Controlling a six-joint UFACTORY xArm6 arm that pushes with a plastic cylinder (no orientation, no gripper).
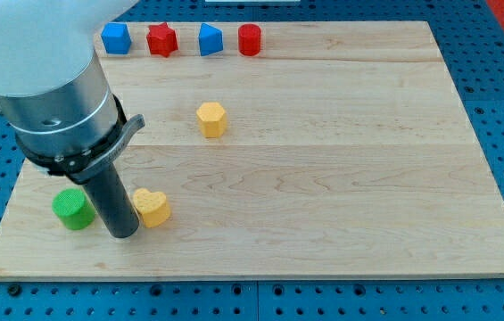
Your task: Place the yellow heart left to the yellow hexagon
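The yellow heart (152, 207) lies near the view's bottom left on the wooden board (323, 178). The yellow hexagon (210, 119) sits above and to the right of it, near the board's middle. My tip (122, 232) rests on the board just left of the yellow heart, touching or almost touching its left side. The rod rises from there into the large grey arm body at the view's top left.
A green cylinder (72, 209) stands just left of my tip. Along the board's top edge sit a blue block (115, 37), a red star-like block (161, 39), a blue block (210, 39) and a red cylinder (249, 39).
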